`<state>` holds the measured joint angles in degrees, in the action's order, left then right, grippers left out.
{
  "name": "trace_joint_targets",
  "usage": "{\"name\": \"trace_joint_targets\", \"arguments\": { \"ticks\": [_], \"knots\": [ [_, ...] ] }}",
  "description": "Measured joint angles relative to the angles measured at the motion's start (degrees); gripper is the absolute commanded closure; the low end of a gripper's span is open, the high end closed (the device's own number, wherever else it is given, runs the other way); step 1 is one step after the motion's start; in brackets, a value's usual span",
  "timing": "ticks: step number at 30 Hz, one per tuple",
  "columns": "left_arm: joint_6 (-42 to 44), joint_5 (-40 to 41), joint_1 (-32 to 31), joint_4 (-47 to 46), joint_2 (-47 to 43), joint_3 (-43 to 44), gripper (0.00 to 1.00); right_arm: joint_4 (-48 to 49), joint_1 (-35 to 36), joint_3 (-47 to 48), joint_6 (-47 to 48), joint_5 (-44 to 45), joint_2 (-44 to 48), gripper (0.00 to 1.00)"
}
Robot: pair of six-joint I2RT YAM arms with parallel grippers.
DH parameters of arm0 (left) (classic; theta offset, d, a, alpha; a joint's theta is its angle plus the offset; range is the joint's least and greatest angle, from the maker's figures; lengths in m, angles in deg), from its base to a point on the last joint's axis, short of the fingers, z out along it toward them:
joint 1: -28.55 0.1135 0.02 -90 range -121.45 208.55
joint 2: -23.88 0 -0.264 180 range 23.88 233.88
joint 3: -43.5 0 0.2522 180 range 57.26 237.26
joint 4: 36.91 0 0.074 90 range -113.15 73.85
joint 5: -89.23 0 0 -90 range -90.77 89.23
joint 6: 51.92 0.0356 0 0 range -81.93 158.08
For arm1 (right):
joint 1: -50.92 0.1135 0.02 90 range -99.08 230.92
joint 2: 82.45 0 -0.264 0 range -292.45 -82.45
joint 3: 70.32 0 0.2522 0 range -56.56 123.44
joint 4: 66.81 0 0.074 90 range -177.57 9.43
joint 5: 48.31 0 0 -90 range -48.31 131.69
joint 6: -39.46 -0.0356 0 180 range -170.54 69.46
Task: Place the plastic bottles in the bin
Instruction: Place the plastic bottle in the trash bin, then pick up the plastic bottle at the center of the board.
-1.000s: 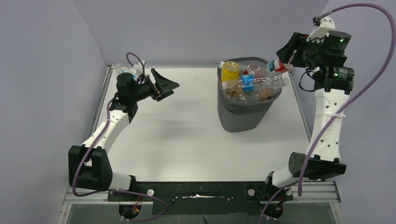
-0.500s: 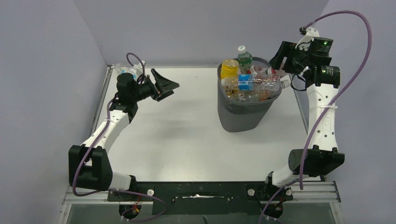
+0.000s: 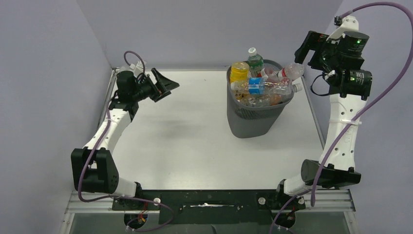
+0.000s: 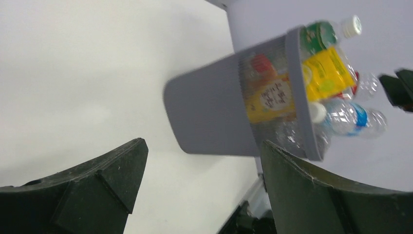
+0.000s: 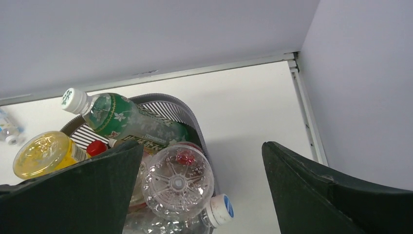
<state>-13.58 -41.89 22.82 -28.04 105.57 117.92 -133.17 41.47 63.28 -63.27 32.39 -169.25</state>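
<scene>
Top external: one bin, at least five bottles inside; left claw, right claw both apart.

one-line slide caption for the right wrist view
Open right gripper looks down into the bin, heaped with plastic bottles, green-labelled bottle on top.

One bin holds a pile of bottles, too mixed up to count. One yellow bottle and one green bottle show. One clear bottle lies far left of the bin.
</scene>
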Motion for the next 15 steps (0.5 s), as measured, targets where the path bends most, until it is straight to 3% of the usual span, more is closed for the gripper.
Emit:
{"name": "trace_joint_targets", "arguments": {
  "ticks": [4,9,10,15],
  "knots": [
    [7.17,8.04,3.56,9.03,1.86,7.26,0.13,-0.11,-0.24,-0.55,-0.68,2.21,2.97,0.00],
    [13.27,20.76,7.76,14.58,3.08,11.76,0.13,1.18,1.29,-3.67,-2.08,-2.86,9.18,0.00],
    [14.60,25.92,10.73,15.19,5.70,12.76,0.13,2.08,5.70,-6.21,-2.71,-7.82,13.27,0.00],
    [15.76,31.93,14.19,17.44,15.47,18.86,0.13,5.42,15.34,-13.46,-3.34,-11.43,17.92,0.00]
  ]
}}
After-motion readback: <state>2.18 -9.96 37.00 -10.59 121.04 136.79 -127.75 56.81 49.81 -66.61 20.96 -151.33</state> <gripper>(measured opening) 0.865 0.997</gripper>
